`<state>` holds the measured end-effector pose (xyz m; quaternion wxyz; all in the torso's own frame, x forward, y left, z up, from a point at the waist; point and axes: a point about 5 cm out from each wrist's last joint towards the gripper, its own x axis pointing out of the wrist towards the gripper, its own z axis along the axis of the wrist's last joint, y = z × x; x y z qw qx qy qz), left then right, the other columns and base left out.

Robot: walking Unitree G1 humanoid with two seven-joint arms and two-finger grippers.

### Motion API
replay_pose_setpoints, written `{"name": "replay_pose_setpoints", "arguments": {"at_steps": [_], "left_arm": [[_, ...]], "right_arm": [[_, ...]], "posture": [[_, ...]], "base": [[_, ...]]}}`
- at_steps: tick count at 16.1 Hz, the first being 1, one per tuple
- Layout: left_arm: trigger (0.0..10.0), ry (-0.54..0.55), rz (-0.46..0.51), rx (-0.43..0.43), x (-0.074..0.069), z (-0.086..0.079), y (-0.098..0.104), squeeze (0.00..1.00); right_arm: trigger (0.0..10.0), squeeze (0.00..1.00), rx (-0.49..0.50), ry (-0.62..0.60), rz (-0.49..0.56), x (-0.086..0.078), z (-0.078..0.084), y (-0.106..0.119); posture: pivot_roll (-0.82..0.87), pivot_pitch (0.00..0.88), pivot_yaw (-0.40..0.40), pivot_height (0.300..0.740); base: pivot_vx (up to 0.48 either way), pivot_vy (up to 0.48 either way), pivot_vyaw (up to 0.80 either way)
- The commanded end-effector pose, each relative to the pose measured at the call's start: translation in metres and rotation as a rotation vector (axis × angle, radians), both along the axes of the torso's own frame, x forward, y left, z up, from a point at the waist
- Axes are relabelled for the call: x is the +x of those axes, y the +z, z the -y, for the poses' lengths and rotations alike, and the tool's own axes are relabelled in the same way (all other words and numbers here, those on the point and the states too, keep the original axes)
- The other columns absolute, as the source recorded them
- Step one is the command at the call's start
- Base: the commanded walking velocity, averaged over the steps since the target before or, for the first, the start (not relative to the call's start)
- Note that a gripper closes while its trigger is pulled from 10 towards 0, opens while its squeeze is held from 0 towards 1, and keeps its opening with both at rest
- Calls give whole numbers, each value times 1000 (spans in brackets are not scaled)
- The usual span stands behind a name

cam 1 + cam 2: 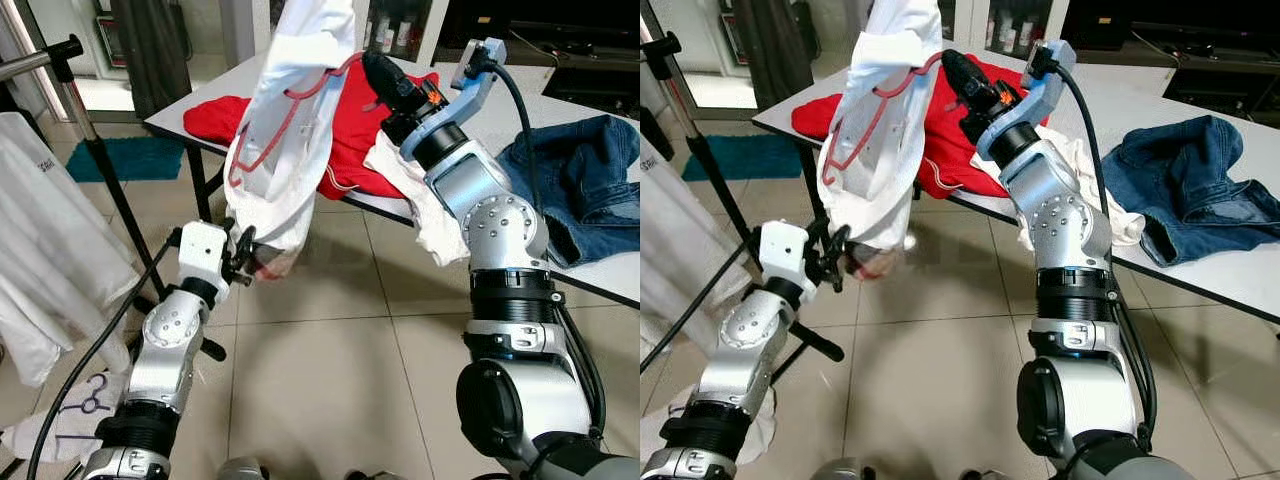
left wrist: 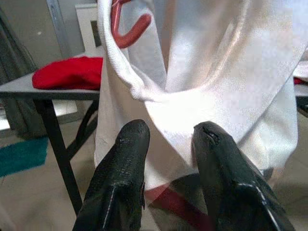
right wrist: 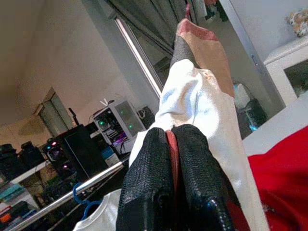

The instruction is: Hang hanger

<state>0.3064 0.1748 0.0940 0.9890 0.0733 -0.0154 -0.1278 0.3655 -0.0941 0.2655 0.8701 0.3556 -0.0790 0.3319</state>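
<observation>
A white garment (image 1: 290, 140) hangs on a red hanger (image 1: 295, 100), held up over the table's near edge. My right gripper (image 1: 372, 62) is shut on the hanger's red hook (image 3: 172, 144), which shows as a thin strip between the closed fingers (image 3: 192, 159). Lower down, my left gripper (image 1: 243, 262) is at the garment's neckline. Its fingers (image 2: 127, 149) stand apart, with the white cloth (image 2: 202, 86) just ahead of the tips. The clothes rack's metal rail (image 1: 35, 62) runs at the upper left, with white garments (image 1: 55, 260) hanging from it.
The grey table (image 1: 600, 270) carries a red garment (image 1: 350, 140), a white cloth (image 1: 425, 210) draped over its edge and blue jeans (image 1: 580, 180). A teal mat (image 1: 125, 158) lies beyond the rack pole. White cloth with a hanger (image 1: 75, 410) lies on the floor at my left.
</observation>
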Motion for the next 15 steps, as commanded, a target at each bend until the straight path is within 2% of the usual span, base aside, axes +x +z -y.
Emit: {"name": "replay_pose_setpoints", "arguments": {"at_steps": [1, 3, 5, 7, 11, 15], "left_arm": [[10000, -17, -6, 21, 1, 2, -2, 0], [10000, -7, -14, 17, 1, 0, -4, 0], [10000, 38, -6, 2, 4, -8, -2, 0], [10000, 55, 12, -11, 7, -12, 2, 0], [10000, 75, 80, -70, 11, -16, 16, 0], [10000, 82, 103, -52, 13, -18, 18, 0]], "right_arm": [[0, 51, 42, -13, 34, -1, 8, 14], [0, 55, 83, 2, 18, -1, 11, 17], [0, 55, 143, 111, 25, -8, 8, 23], [0, 51, 157, 145, 18, -11, 8, 23], [0, 55, 164, 207, 31, -20, 6, 24], [0, 47, 104, 284, -1, -29, 11, 9]], "posture": [[101, 0, -48, 740], [102, 0, -51, 740], [104, 0, -60, 740], [105, 0, -63, 740], [98, 0, -59, 740], [98, 0, -56, 740]], "base": [[0, 0, 0], [0, 0, 0], [0, 0, 0], [0, 0, 0], [0, 0, 0], [0, 0, 0]]}}
